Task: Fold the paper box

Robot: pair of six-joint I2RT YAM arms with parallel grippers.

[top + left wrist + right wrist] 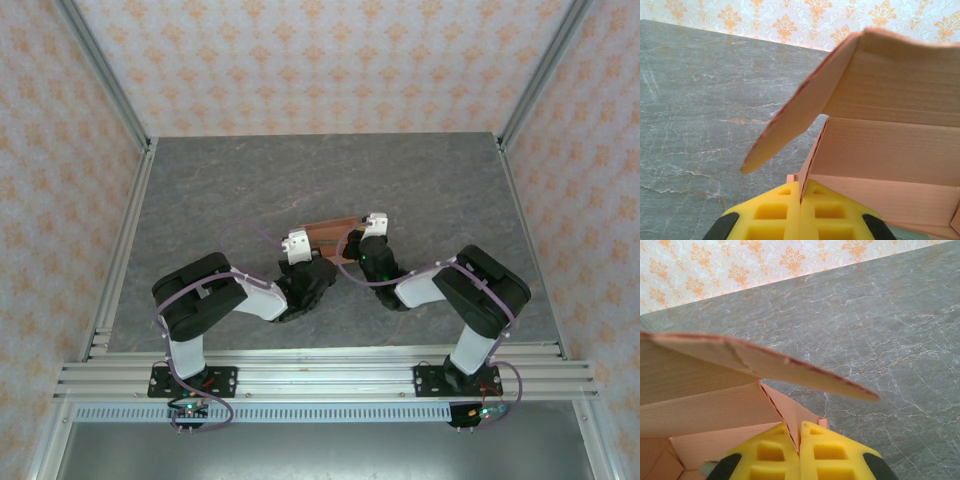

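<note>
In the top view, the paper box (328,238) sits in the middle of the frame, above the grey table (300,170), between the two pincers. The left gripper (297,246) is at its left end and the right gripper (371,226) at its right end.

In the left wrist view, the left gripper (800,202) at the bottom edge is clenched on a thin side wall of the paper box (890,145). The box fills the right half, and one flap leans to the left.

In the right wrist view, the right gripper (799,442) likewise grasps a wall of the paper box (705,407), which is at the lower left.

The card is salmon-orange with fine ribs and is partly folded. I cannot read any writing on it.
</note>
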